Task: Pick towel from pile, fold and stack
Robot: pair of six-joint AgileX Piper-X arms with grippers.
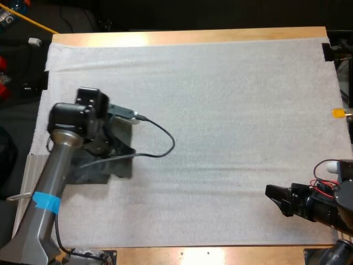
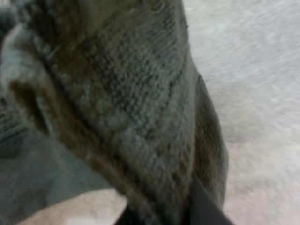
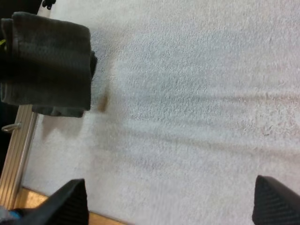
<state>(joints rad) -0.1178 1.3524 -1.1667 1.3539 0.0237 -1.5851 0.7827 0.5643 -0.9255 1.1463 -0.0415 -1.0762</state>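
Towel (image 1: 95, 173): a dark grey-green towel hangs from the left gripper above the mat's (image 1: 220, 110) left part, about halfway between the mat's far and near sides. From the right wrist view it (image 3: 49, 63) hangs in folds, with a straight hemmed edge.
Left gripper (image 1: 120, 144): it holds the towel up over the mat's left part, and the arm covers much of the cloth in the high view.
Left gripper grip: it is clamped on the towel and holds it up off the mat. In the left wrist view the towel (image 2: 122, 103) hangs very close, in thick folds, with bare mat beside it.
Right gripper (image 1: 274, 199): it is high over the mat's near right part, well apart from the towel and pointing toward the mat's left side.
Right gripper grip: its fingers (image 3: 70, 201) stand wide apart with nothing between them but bare mat; it holds nothing.
Mat: white and lightly wrinkled, it covers most of the wooden table (image 1: 193, 36).
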